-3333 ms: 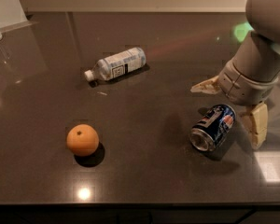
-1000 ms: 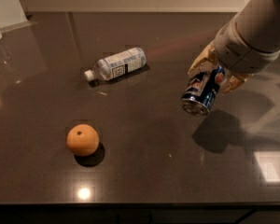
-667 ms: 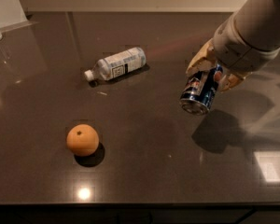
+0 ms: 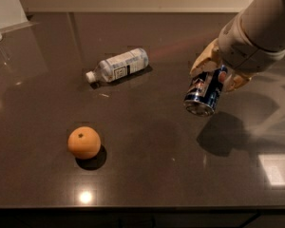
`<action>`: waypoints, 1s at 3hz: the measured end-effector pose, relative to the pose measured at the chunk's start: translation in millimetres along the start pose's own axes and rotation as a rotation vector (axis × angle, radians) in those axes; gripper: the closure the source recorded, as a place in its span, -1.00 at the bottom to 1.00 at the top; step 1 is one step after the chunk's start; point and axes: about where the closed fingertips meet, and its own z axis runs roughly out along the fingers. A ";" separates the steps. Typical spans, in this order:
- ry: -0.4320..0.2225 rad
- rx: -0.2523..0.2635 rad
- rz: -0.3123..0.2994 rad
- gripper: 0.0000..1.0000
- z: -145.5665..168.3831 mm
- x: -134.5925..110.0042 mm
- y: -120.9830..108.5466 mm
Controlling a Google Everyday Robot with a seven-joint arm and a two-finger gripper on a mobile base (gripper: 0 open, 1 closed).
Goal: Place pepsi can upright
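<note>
One end effector [image 4: 219, 75] grips the pepsi can [image 4: 203, 96] (tilted, silver end down) above the dark table [image 4: 147, 179]

Gripper [image 4: 219, 74] up on the right, clamped round the pepsi can [image 4: 204, 93], tilted clear above the table [image 4: 147, 179]; bottle [image 4: 118, 65] lying sideways, orange [image 4: 84, 142] nearer the front.

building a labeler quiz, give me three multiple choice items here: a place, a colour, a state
1. Where is the pepsi can? A on the floor; B in the gripper, at right above the table; C in a box
2. What colour is the round fruit? A orange; B green; C red
3. How is the plastic bottle? A upright; B on its side; C standing on its cap
1 B, held tilted in the air. 2 A, orange skin. 3 B, it lies lengthwise.
</note>
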 end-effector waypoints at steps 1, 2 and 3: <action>0.017 0.045 -0.077 1.00 -3.6 4.8 -3.6; 0.038 0.144 -0.172 1.00 -7.8 13.8 -9.1; 0.051 0.250 -0.271 1.00 -8.3 20.6 -16.1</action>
